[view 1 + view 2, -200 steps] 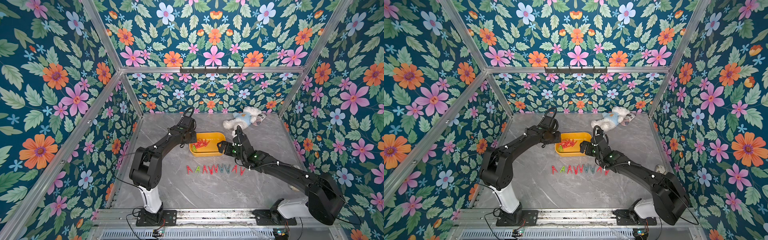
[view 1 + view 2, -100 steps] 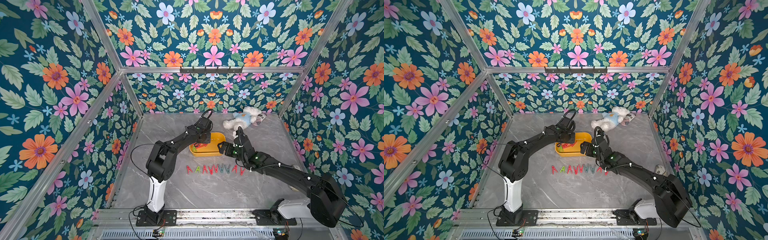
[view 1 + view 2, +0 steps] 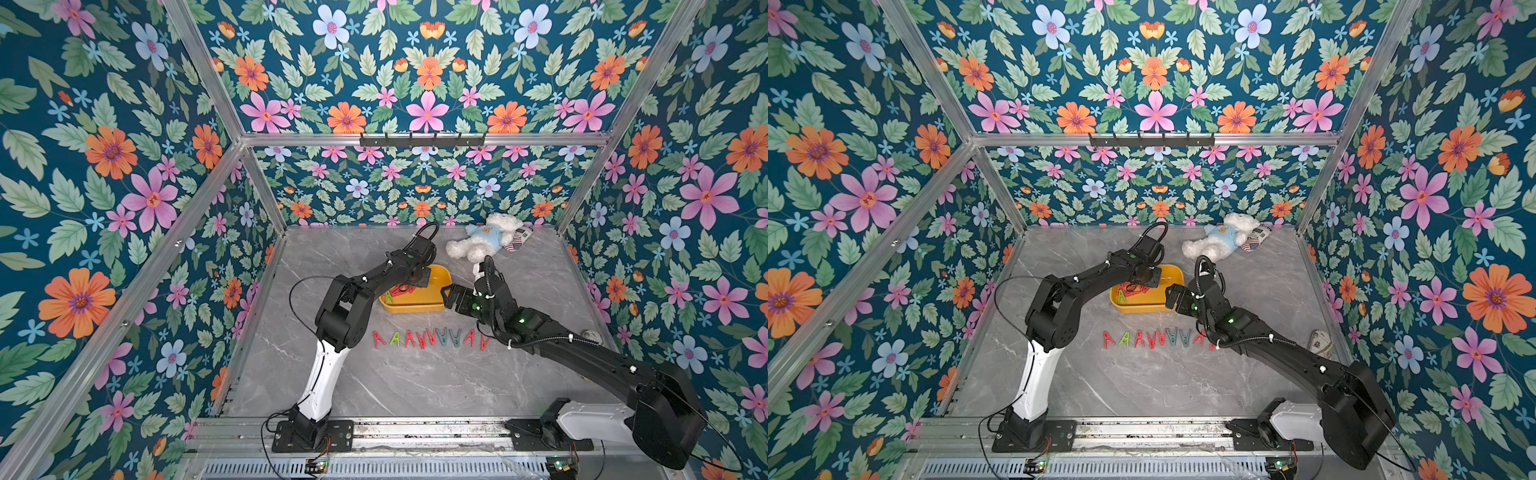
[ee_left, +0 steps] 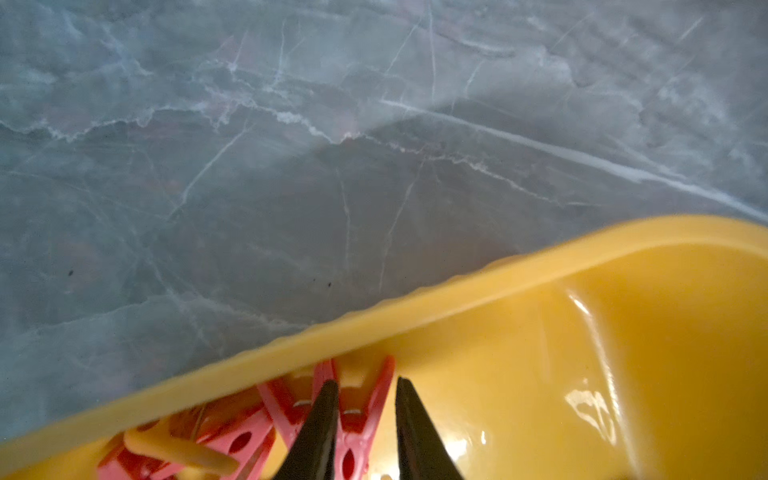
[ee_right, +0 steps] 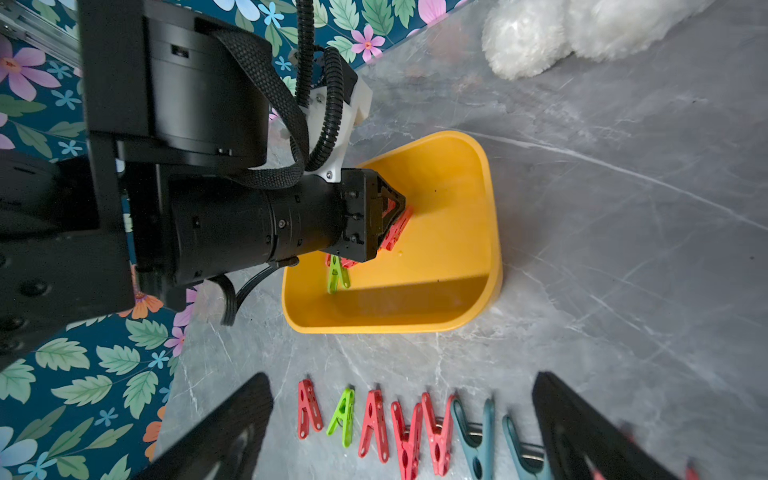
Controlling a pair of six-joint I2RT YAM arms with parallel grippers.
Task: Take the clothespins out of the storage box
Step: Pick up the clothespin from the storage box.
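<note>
The yellow storage box (image 3: pixel 415 308) sits mid-table, seen in both top views (image 3: pixel 1138 308). Several clothespins lie at its left end, mostly red, one green (image 5: pixel 337 274). My left gripper (image 4: pixel 365 382) reaches down into the box (image 4: pixel 415 309). Its jaws are narrowed on a red clothespin (image 4: pixel 357 432), whose two legs sit between the black fingertips (image 4: pixel 328 399). The right wrist view shows that gripper's tip (image 5: pixel 397 203) over the red pin (image 5: pixel 397 232). My right gripper (image 3: pixel 451 297) hovers open just right of the box with nothing between its fingers (image 5: pixel 235 428).
A row of several clothespins (image 3: pixel 430 337), red, green and grey-blue, lies on the marble in front of the box, below my right gripper (image 5: pixel 401 377). A white plush bear (image 3: pixel 486 241) lies at the back right. A small patterned object (image 3: pixel 1320 343) rests by the right wall.
My left arm swung right from the box's left side and dropped into the box, its jaws narrowing onto a red clothespin. The right arm stayed still and open.
</note>
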